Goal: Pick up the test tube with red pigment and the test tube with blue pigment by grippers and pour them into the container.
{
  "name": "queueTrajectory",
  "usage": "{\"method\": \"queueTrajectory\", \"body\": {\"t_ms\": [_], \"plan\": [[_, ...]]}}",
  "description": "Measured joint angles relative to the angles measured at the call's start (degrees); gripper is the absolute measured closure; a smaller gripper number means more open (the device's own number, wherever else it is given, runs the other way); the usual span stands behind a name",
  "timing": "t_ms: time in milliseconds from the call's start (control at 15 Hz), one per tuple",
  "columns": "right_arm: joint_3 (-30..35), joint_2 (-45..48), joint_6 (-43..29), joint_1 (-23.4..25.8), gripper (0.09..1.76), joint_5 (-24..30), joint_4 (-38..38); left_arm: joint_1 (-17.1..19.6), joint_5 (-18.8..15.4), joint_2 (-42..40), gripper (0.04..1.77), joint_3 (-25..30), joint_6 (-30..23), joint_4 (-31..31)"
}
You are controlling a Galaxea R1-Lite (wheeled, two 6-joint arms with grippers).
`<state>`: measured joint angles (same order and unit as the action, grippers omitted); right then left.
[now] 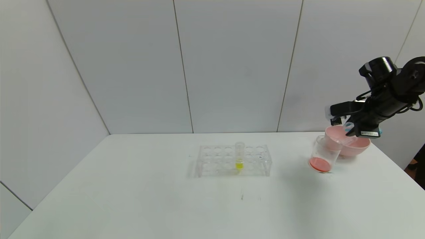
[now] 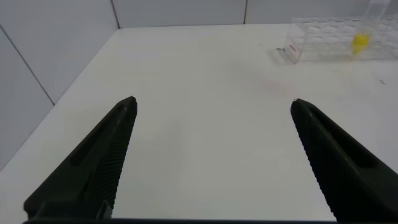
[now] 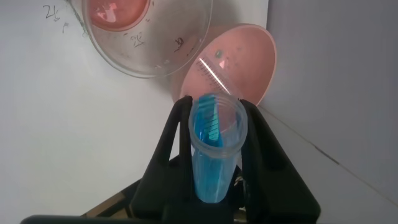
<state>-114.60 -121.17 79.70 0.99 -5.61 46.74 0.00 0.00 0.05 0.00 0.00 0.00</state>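
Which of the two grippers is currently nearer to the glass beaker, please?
The right gripper, holding the blue tube just above the beaker. The left gripper hovers far off, beyond the tube rack.

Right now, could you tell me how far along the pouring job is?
Red looks done: the container holds orange-red liquid, and an empty tube lies in the pink bowl. The right pincer grips the test tube with blue pigment nearby. Pouring blue remains.

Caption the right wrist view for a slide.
Right gripper holds the blue test tube near the beaker.
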Motion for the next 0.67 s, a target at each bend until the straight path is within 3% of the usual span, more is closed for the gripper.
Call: {"method": "queueTrajectory", "body": {"t_ms": [667], "plan": [[0.0, 0.11, 2.93, -0.83, 1.33, -5.96, -0.4, 0.0, 0.0, 0.0, 0.05, 0.0, 0.0, 0.02]]}}
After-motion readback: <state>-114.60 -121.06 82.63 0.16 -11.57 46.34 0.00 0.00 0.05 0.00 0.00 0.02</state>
